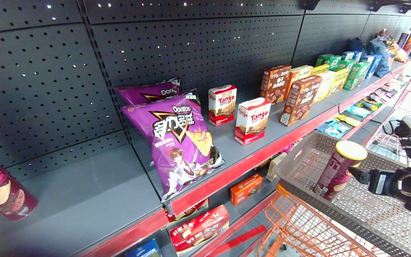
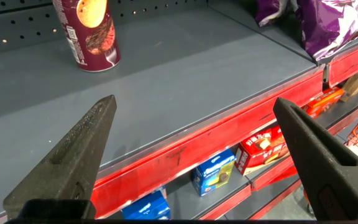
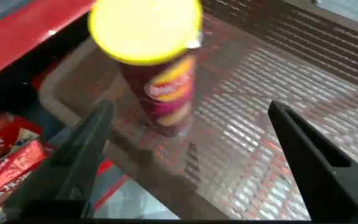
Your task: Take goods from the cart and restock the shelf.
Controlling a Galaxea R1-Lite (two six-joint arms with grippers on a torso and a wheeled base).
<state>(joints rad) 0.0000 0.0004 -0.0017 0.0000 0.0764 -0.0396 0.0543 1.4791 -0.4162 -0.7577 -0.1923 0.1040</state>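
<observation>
A dark-red chip can with a yellow lid stands on its base in the brown mesh basket, lid up, close to the basket's corner nearest the shelf. The basket rests on top of the orange wire cart, which is drawn up just beside the red front edge of the grey shelf.

The right tool is released, its two dark fingers spread wide. It hangs over the basket floor with the can just ahead of it and nearer one finger than the other. Neither finger touches the can.

The left tool is also released and holds nothing. Its fingers are spread above the shelf's front lip, over a bare grey stretch of board. A second chip can of the same dark red stands upright farther back on that stretch, near the perforated back panel and well apart from the tool.

Along the shelf toward the cart lie two purple Doritos bags, one behind the other, the front bag hanging over the shelf's edge. Next come two red-and-white wafer boxes standing upright, then brown boxes, with yellow and green boxes farther along.

Red boxes and an orange box sit on the lower shelves beneath.
</observation>
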